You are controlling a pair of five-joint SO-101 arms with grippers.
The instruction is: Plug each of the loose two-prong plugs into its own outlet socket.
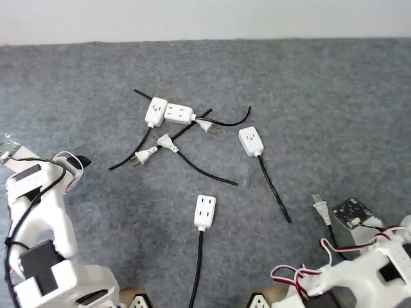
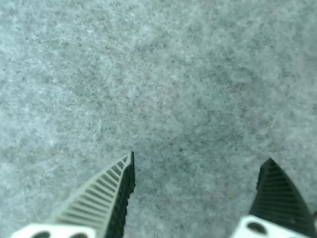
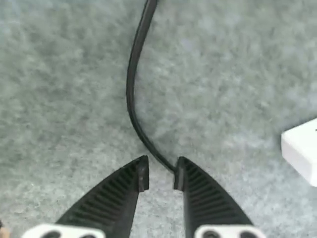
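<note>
Okay, high view first: the grey carpeted surface (image 1: 334,96) has a tangle up at 11 o'clock. Two white blocks there, the first socket (image 1: 156,111) and the second socket (image 1: 178,113), lie touching end to end. Just beside the second one, on its 4 o'clock side, sits the upper plug (image 1: 207,126), prongs free. Toward 7 o'clock from it, the middle plug (image 1: 167,141) and the lower plug (image 1: 146,154) lie close together, both loose, with black leads crossing around them.

At 1 o'clock I've got the third socket (image 1: 250,141), apart from the tangle, its lead trailing off toward 5 o'clock. At 6 o'clock the fourth socket (image 1: 205,212) lies face up, its lead running to the near edge. Over at 4 o'clock the fourth plug (image 1: 319,206) lies well apart from every socket, and its lead heads back toward my right arm (image 1: 379,256). My left arm (image 1: 38,212) stands at 8 o'clock.

Left wrist view now: the left pincer (image 2: 198,168) is released, tips spread wide, with carpet between them.

Right wrist view: the right pincer (image 3: 161,171) is part open, and a black cord (image 3: 130,89) curves right into that gap, so I read it as not yet grasping the cord. A white block (image 3: 302,153) pokes in at the frame edge near the pincer; I can't tell which piece it is.
</note>
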